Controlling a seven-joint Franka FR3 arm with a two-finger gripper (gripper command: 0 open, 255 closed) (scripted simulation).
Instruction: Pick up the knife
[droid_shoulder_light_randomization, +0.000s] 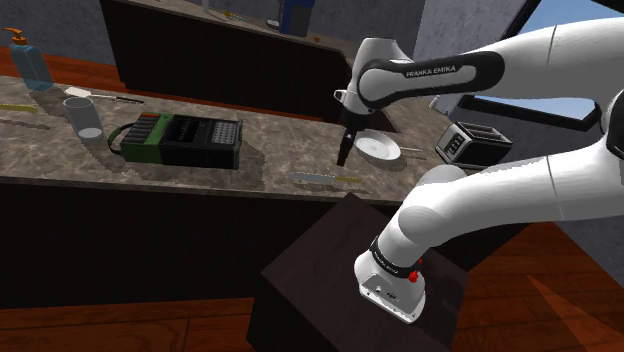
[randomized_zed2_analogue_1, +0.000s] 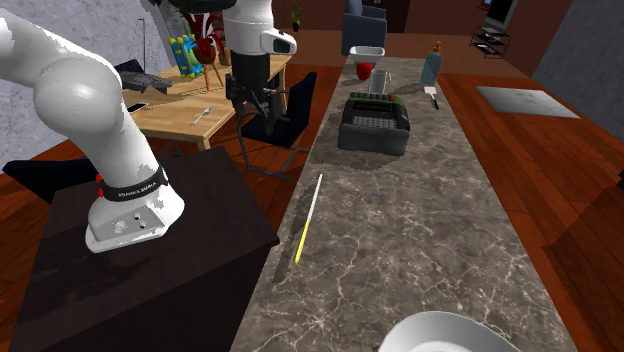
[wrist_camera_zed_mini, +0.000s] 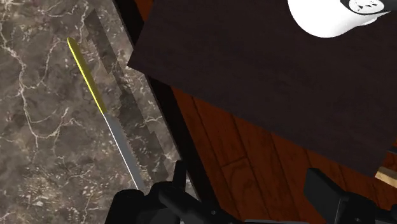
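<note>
The knife (droid_shoulder_light_randomization: 322, 178) lies flat on the marble counter (droid_shoulder_light_randomization: 262, 158) near its front edge, with a thin pale blade and a yellow handle. In the second exterior view the knife (randomized_zed2_analogue_1: 308, 220) runs along the counter edge beside the stand. My gripper (droid_shoulder_light_randomization: 344, 158) hangs above and a little in front of it, fingers pointing down. From the second exterior view the gripper (randomized_zed2_analogue_1: 250, 122) is off the counter's side, over the gap by the stand. In the wrist view the knife (wrist_camera_zed_mini: 105, 111) passes beside one finger (wrist_camera_zed_mini: 137, 203); the gripper (wrist_camera_zed_mini: 235, 210) is open and holds nothing.
A black and green appliance (droid_shoulder_light_randomization: 180, 140), a glass (droid_shoulder_light_randomization: 84, 117) and a blue soap bottle (droid_shoulder_light_randomization: 28, 60) stand further along the counter. A white plate (droid_shoulder_light_randomization: 378, 149) and a silver toaster (droid_shoulder_light_randomization: 472, 143) sit near the arm. The dark stand (droid_shoulder_light_randomization: 340, 280) adjoins the counter edge.
</note>
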